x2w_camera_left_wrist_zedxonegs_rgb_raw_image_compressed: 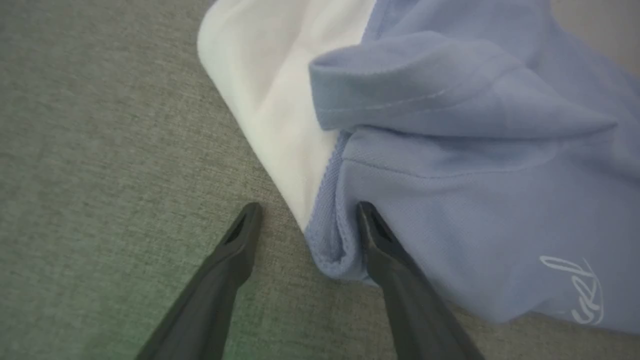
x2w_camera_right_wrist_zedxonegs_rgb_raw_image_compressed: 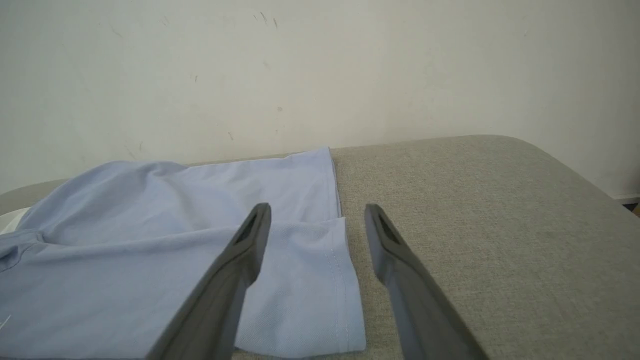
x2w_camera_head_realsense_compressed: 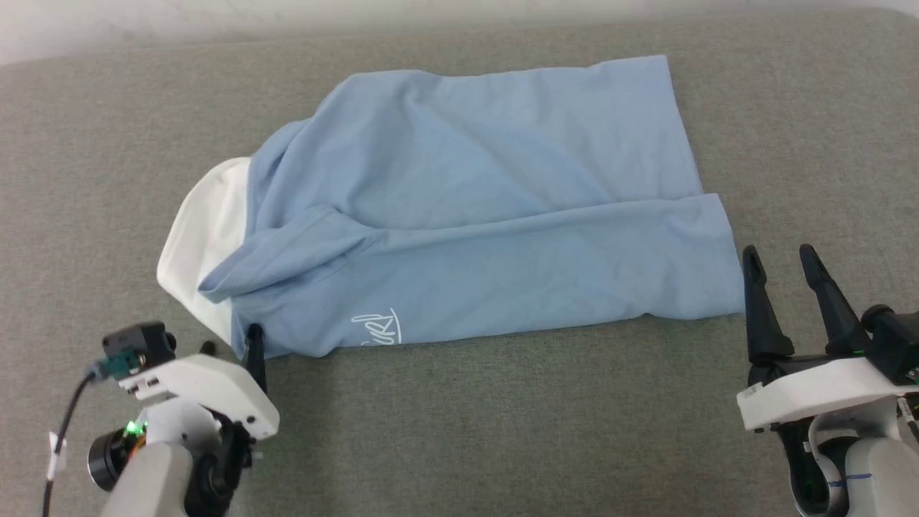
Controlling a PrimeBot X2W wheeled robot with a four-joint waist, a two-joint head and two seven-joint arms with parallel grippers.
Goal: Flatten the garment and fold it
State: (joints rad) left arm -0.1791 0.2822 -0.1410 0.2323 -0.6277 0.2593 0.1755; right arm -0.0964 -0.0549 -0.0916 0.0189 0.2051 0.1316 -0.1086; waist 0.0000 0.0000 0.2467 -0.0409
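Spread wide, the left gripper (x2w_camera_head_realsense_compressed: 230,343) straddles the collar-end corner of the garment (x2w_camera_head_realsense_compressed: 467,215), touching it. The right gripper (x2w_camera_head_realsense_compressed: 779,253), equally spread, stands at the hem corner.

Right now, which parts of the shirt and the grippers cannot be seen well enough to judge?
- Head view: the logo is too small to read and seems partly curled under the near edge of the garment.
- Left wrist view: the fabric hides whether the left gripper has one finger under the garment's corner or only against it.
- Right wrist view: the garment runs off the left and bottom edges.
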